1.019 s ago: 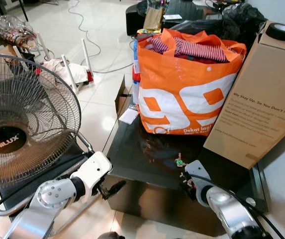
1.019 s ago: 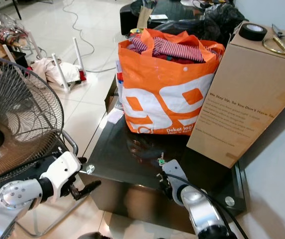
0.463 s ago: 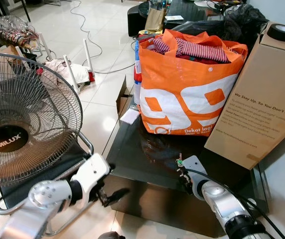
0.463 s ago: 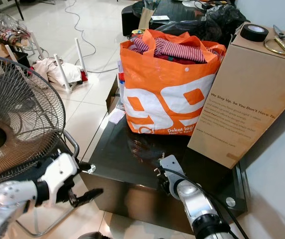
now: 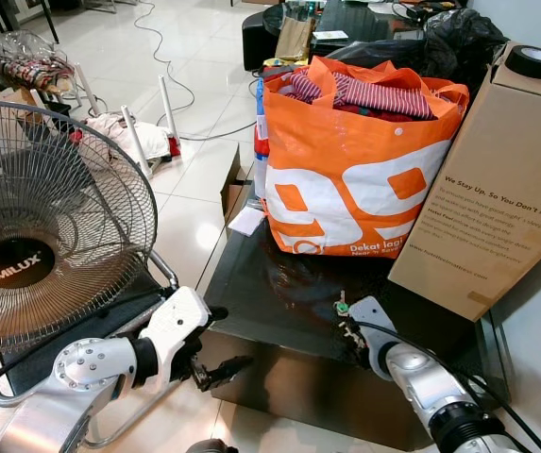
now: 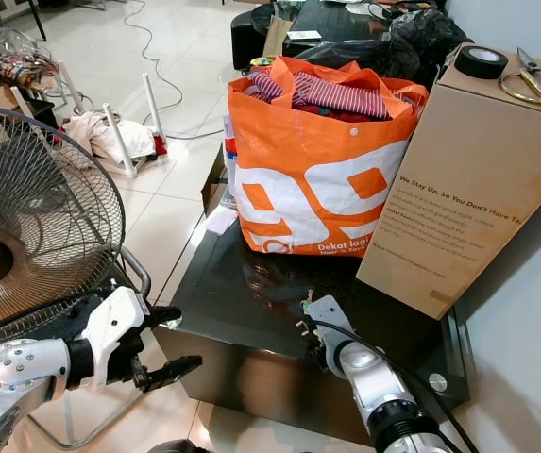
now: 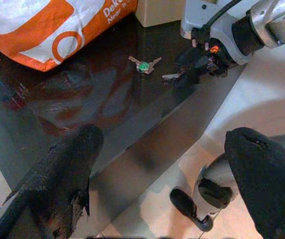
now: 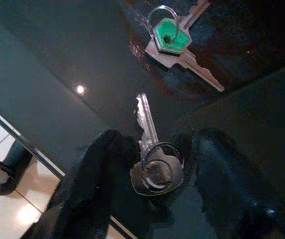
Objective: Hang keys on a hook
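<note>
A silver key [image 8: 152,162] lies flat on the dark glass table [image 5: 251,283], near its front edge. The right gripper [image 8: 154,164] is low on the table, with one black finger on each side of the key's round head. The fingers look spread a little, and whether they press on the key cannot be told. Just beside it lie the keys with a green cap [image 8: 171,36] on a ring. The left gripper [image 5: 215,366] hangs in front of the table over the floor, its fingers wide apart and holding nothing. Behind the keys stands an orange bag [image 5: 346,160] full of clothes, with a brown box [image 5: 497,179] beside it. A big fan [image 5: 43,226] stands on the robot's left
</note>
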Available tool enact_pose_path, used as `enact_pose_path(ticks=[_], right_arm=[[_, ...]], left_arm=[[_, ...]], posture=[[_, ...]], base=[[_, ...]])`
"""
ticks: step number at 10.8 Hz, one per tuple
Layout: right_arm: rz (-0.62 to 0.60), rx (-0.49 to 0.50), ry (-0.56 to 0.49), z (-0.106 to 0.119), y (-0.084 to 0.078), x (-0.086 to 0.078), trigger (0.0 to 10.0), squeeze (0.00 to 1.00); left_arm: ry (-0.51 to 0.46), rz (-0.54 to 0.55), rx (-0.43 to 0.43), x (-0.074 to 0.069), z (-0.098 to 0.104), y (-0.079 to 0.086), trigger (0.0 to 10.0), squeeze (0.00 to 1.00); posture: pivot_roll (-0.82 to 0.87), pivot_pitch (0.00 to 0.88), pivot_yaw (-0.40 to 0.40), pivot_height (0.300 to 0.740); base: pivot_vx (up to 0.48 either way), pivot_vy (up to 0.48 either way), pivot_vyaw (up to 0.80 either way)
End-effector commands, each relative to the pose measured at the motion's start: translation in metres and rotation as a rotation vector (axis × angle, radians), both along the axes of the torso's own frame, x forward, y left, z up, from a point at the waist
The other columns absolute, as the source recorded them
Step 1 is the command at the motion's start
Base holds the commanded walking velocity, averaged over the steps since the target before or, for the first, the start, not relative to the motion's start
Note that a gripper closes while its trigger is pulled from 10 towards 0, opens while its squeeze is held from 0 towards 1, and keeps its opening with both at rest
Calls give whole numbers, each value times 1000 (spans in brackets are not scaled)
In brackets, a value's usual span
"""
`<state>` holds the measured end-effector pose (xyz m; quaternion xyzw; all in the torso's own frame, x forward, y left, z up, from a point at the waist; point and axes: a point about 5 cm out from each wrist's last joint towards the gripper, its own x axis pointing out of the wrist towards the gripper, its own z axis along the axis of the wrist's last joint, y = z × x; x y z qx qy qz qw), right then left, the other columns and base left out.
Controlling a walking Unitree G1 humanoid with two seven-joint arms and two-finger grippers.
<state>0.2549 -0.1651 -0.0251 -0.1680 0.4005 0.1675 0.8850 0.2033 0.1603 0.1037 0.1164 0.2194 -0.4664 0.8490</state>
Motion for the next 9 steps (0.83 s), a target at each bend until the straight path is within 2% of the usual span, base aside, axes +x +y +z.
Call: enact_pose_path(ticks=[1, 2, 3, 4, 5, 6, 7, 9], right_arm=[[-4, 3, -13, 4, -3, 3, 4275, 0], [-3, 1, -11, 4, -7, 2, 4941, 0], [-3, 0, -8, 4, -8, 2, 7176, 0], [1, -4, 2, 4, -10, 0, 8431, 0], [5, -7, 14, 4, -11, -1, 8627, 0], [11, -8, 27, 3, -12, -2, 7647, 0], [15, -14, 55, 0, -13, -5, 3804, 0], [19, -10, 78, -2, -14, -8, 1765, 0]], left_arm=[[0, -3, 9, 3, 1, 1, 10000, 0], [-1, -8, 7, 4, 1, 0, 10000, 0], [-1, -10, 7, 4, 1, 0, 10000, 0], [-4, -9, 13, 4, 0, 0, 10000, 0], [-9, -7, 16, 5, 0, 0, 10000, 0], [-10, -7, 14, 6, 1, -1, 10000, 0], [-9, -10, 13, 6, 0, -2, 10000, 0], [-8, -16, 10, 7, 0, -4, 10000, 0]], posture=[[-41, 0, 13, 740], [-44, 0, 13, 740], [-45, 0, 13, 740], [-46, 0, 14, 740], [-46, 0, 14, 740], [-49, 0, 14, 740], [-55, 0, 16, 740], [-58, 0, 16, 740]], base=[[0, 0, 0], [0, 0, 0], [0, 0, 0], [0, 0, 0], [0, 0, 0], [0, 0, 0], [0, 0, 0], [0, 0, 0]])
